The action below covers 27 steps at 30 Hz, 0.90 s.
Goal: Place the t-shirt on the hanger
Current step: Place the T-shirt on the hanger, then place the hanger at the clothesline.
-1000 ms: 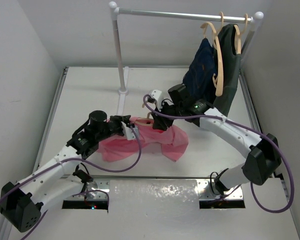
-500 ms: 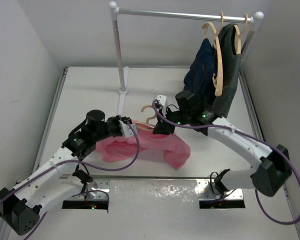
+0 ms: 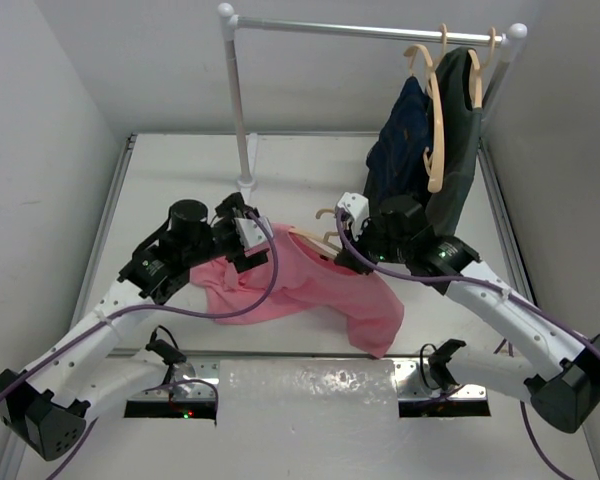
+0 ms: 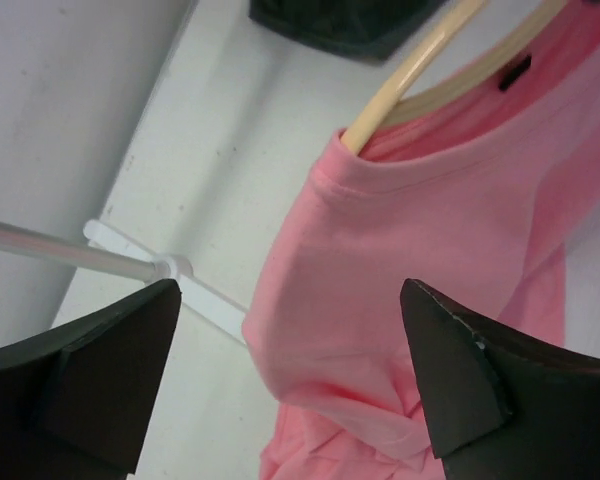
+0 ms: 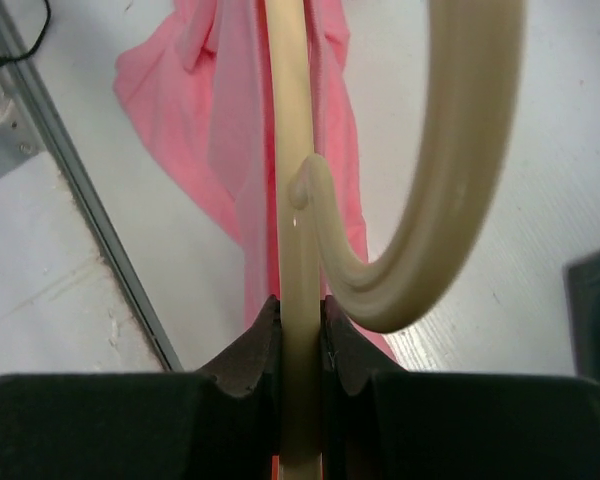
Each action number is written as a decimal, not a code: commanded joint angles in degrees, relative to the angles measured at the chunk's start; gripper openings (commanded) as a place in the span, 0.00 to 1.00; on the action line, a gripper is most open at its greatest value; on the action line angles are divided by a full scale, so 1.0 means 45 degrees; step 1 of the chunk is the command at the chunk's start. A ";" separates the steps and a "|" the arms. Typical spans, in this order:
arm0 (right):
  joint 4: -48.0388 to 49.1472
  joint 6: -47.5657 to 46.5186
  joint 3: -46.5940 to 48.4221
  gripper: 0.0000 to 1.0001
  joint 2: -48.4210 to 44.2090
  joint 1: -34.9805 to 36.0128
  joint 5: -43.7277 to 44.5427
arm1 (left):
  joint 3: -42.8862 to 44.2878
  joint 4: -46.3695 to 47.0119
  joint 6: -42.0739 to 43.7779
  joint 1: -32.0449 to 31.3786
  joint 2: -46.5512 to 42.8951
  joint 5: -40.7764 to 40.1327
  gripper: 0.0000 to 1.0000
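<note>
One arm of the hanger (image 4: pixel 420 70) points leftward into the t-shirt (image 4: pixel 430 260) collar.

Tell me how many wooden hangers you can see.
3. Two hangers hang on the rail at the back right with the dark garments; the third hanger, threaded into the pink t-shirt, is clamped in the right gripper. More could hide behind the garments.
</note>
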 commanded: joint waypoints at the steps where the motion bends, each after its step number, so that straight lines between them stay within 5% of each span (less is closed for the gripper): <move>1: 0.1365 0.1872 0.0888 0.00 0.0142 0.0089 0.1340 | 0.0942 0.1454 -0.2235 0.0108 -0.0108 -0.0078 0.92; 7: 0.3691 0.5895 0.2196 0.00 0.1547 0.0908 0.7331 | 0.1647 0.1343 -0.6672 0.0108 -0.0302 -0.2680 0.89; 12: 0.3731 0.8766 0.3855 0.00 0.3612 0.2586 1.3792 | 0.1003 -0.0454 -0.7476 -0.0262 -0.0131 -0.2445 0.67; 16: 0.3323 1.0214 0.5748 0.00 0.5802 0.2765 1.4467 | 0.1429 -0.0887 -0.7185 -0.0887 0.1238 -0.2135 0.75; 20: 0.2073 1.1579 0.8441 0.00 0.7874 0.2765 1.4275 | 0.1569 0.0631 -0.6150 -0.1687 0.1454 -0.2249 1.00; 27: 0.2054 1.2482 0.9267 0.00 0.8482 0.2784 1.3901 | 0.1158 0.2353 -0.6225 -0.1708 0.2021 -0.2643 1.00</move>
